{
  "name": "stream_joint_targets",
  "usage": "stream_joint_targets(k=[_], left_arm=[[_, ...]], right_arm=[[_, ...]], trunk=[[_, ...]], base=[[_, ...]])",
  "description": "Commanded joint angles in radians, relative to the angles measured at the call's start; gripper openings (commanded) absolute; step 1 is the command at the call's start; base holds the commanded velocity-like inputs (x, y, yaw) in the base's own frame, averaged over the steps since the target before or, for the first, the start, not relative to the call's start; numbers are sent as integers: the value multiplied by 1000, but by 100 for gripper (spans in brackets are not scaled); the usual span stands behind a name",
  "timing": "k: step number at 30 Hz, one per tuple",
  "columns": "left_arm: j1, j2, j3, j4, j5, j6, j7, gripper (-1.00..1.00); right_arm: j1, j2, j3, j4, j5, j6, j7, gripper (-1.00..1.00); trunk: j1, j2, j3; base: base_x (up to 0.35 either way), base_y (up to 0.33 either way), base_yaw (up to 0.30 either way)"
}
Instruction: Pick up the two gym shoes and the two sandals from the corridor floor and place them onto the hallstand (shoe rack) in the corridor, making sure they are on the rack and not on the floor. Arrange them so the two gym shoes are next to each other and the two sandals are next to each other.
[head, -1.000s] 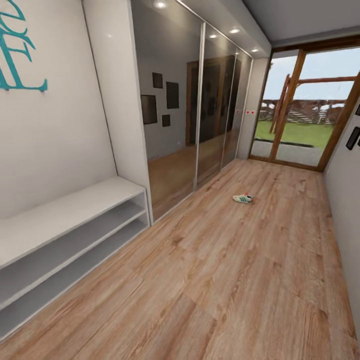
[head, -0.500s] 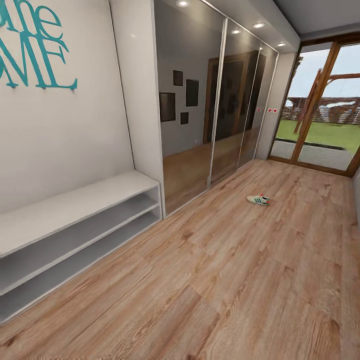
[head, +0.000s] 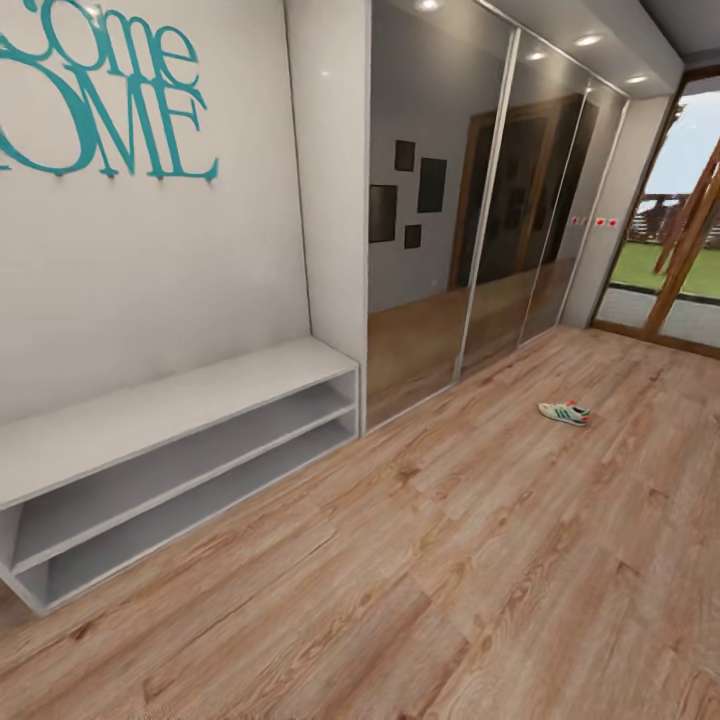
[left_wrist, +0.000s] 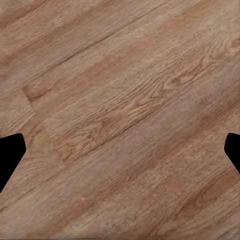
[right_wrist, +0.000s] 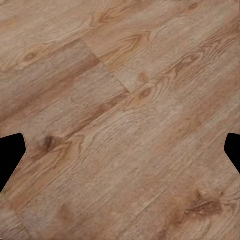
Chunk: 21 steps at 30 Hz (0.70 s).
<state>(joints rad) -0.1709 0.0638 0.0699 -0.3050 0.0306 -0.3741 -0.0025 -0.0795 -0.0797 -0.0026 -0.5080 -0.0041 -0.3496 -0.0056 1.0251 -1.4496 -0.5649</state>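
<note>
Currently wide open: corridor floor (head: 480, 560) is bare planks, plenty of room to roll; limits are the mirrored wardrobe doors (head: 440, 230) and glass door (head: 680, 260) beyond. Hallstand (head: 170, 410) against the left wall, both shelves empty, front edges square. One gym shoe (head: 564, 411) lies flat far ahead on the floor — likely light, soft upper; pinch at heel collar. Left hand (left_wrist: 120, 150) and right hand (right_wrist: 120, 150) spread wide, holding nothing.

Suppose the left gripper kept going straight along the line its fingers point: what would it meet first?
Most likely the corridor floor: the left gripper is open, with bare wood planks ahead between its fingers. How far off the floor lies is unclear.
</note>
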Motion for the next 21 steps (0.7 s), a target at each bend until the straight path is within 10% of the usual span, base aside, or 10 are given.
stream_joint_targets(k=[1,21], left_arm=[[-1,0,1,1,3,-3,0,100],[-1,-1,1,1,3,-3,-1,100]], right_arm=[[0,0,0,0,0,-3,-1,100],[0,0,0,0,-1,-3,-1,100]], trunk=[[0,0,-1],[0,0,3]], base=[[0,-1,279],[0,0,279]])
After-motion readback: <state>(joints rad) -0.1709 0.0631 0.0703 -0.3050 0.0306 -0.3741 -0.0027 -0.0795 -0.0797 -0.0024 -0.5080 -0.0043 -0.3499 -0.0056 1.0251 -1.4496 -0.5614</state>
